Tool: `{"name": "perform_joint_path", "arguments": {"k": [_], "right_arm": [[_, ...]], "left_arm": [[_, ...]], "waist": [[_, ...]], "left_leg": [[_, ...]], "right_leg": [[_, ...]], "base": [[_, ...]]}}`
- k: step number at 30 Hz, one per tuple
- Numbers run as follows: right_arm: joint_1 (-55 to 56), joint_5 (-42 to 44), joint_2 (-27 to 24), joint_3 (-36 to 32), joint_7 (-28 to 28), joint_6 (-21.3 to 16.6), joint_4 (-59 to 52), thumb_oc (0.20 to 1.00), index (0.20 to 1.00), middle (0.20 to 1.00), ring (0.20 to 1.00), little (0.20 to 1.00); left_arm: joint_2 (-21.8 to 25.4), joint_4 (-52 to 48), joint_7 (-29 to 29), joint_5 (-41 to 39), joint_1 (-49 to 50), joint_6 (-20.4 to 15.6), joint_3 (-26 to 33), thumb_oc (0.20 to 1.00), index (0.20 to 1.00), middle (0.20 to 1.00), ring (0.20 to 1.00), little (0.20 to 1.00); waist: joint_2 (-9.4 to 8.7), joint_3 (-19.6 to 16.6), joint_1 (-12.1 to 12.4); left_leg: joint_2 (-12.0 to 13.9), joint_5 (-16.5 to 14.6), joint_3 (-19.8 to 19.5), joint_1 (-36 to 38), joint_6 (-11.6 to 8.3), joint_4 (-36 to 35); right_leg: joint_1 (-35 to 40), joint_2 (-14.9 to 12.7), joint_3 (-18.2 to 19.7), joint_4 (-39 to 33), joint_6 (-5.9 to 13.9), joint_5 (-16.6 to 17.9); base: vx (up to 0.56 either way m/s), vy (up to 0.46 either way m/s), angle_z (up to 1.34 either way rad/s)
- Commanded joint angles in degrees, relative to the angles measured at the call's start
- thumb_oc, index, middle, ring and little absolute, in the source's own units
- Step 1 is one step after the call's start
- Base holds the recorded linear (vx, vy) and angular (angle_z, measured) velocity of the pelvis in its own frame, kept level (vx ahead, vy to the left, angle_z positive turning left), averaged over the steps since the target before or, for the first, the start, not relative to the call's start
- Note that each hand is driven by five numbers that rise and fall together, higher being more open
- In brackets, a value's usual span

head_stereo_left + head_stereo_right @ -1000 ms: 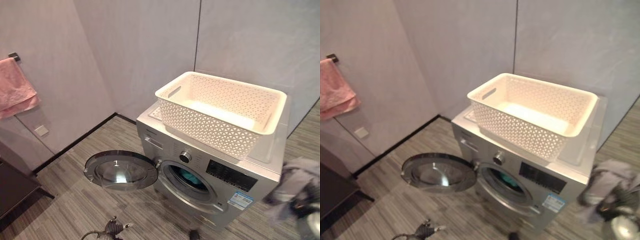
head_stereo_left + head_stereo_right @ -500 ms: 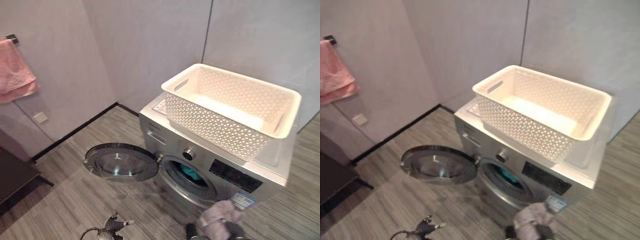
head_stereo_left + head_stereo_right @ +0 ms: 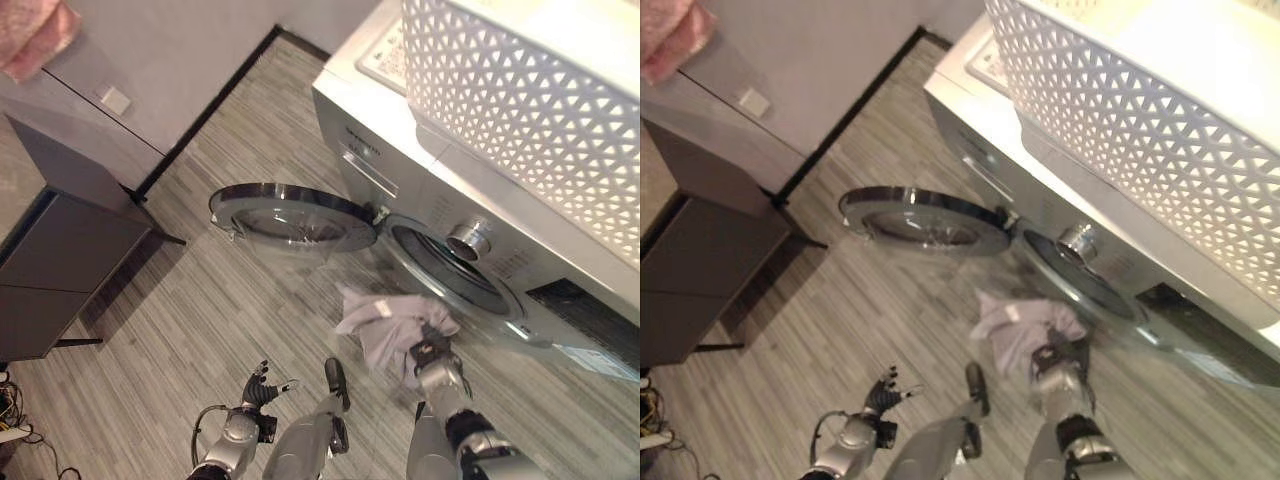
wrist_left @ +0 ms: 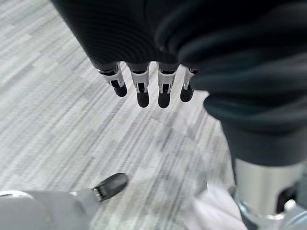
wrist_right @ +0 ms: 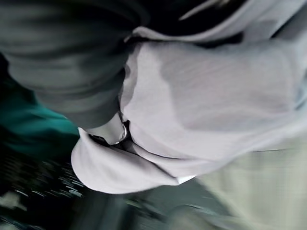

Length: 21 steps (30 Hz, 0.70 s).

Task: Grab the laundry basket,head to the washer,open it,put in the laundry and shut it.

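The silver washer [image 3: 372, 160] stands at the right with its round door [image 3: 290, 218] swung open to the left. The white lattice laundry basket [image 3: 530, 100] sits on top of it. My right hand [image 3: 434, 362] is shut on a grey cloth [image 3: 385, 322], held just in front of and below the drum opening [image 3: 447, 272]. In the right wrist view the grey cloth [image 5: 216, 105] bunches round my fingers, and a teal garment [image 5: 24, 129] lies in the dark drum behind it. My left hand [image 3: 258, 386] hangs low over the floor, its fingers [image 4: 143, 91] straight and holding nothing.
A dark low cabinet [image 3: 60, 240] stands at the left wall, with a pink towel [image 3: 35, 30] hanging above it and a wall socket [image 3: 115, 100] beside it. Striped grey floor [image 3: 180, 340] lies between the cabinet and the washer door.
The camera has tipped down and closer to the washer. My right hand has carried the grey cloth from the right side to the front of the drum opening.
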Motion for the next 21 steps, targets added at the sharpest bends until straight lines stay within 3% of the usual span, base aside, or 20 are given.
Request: {"name": "perform_joint_path", "arguments": {"k": [1,7,13,17,18,21], "right_arm": [[-4.51,4.83,2.0,-4.0,-1.96,-6.4,2.74,0.2,0.2,0.2,0.2,0.2],[-16.36,8.1,-2.91,-9.12,-3.03,-10.7,6.22,0.2,0.2,0.2,0.2,0.2],[-29.62,8.16,-10.34,-10.19,-4.23,-11.22,10.45,0.2,0.2,0.2,0.2,0.2],[-36.68,8.73,-16.5,-10.08,-4.83,-11.03,13.35,0.2,0.2,0.2,0.2,0.2],[-41.52,9.23,-21.45,-9.27,-5.22,-10.68,14.88,0.2,0.2,0.2,0.2,0.2],[-47.97,8.88,-28.74,-6.32,-6.8,-11.23,13.76,0.2,0.2,0.2,0.2,0.2]], "left_arm": [[2.95,-0.15,1.15,-1.59,-1.32,-2.36,-2.1,1.0,1.0,1.0,1.0,1.0],[3.67,-1.7,0.67,-0.13,-2.91,-2.7,-5.1,1.0,1.0,1.0,1.0,1.0],[5.62,-5.95,-0.21,-1.04,-3.69,-3.51,-6.68,1.0,1.0,1.0,1.0,1.0],[6.87,-7.82,-0.76,-1.09,-3.96,-3.58,-7.42,1.0,1.0,1.0,1.0,1.0],[7.78,-8.4,-1.15,-0.67,-4.09,-3.48,-7.88,1.0,1.0,1.0,1.0,1.0],[9.15,-9.28,-1.53,-0.38,-3.64,-3.48,-7.96,1.0,1.0,1.0,1.0,1.0]], "waist": [[-1.72,0.78,0.3],[0.2,3.28,1.49],[2.84,3.66,3.92],[4.28,3.0,5.8],[5.18,2.39,6.96],[5.84,1.61,8.22]], "left_leg": [[1.19,-4.35,-0.43,-3.86,-1.7,5.87],[0.35,-5.71,-0.44,-11.47,-1.49,10.91],[0.26,-6.76,-1.42,-17.41,-1.43,14.02],[0.38,-6.77,-2.02,-20.13,-1.53,15.07],[0.49,-6.75,-2.22,-21.47,-1.64,15.59],[0.74,-6.64,-2.88,-22.88,-1.79,15.83]], "right_leg": [[-1.26,-2.5,2.21,4.61,1.63,-7.99],[-8.06,-2.96,3.42,7.41,1.59,-8.2],[-14.79,-3.28,4.14,11.74,1.59,-9.76],[-18.02,-3.46,4.24,13.89,1.61,-10.7],[-20.07,-3.5,4.51,15.46,1.69,-11.25],[-22.81,-3.29,5.1,17.76,1.73,-12.29]], "base": [[-0.06,0.058,0.04],[-0.05,0.026,-0.01],[-0.01,0.003,0.01],[0.0,-0.024,0.03],[0.02,-0.032,0.07],[0.02,-0.05,0.1]]}}
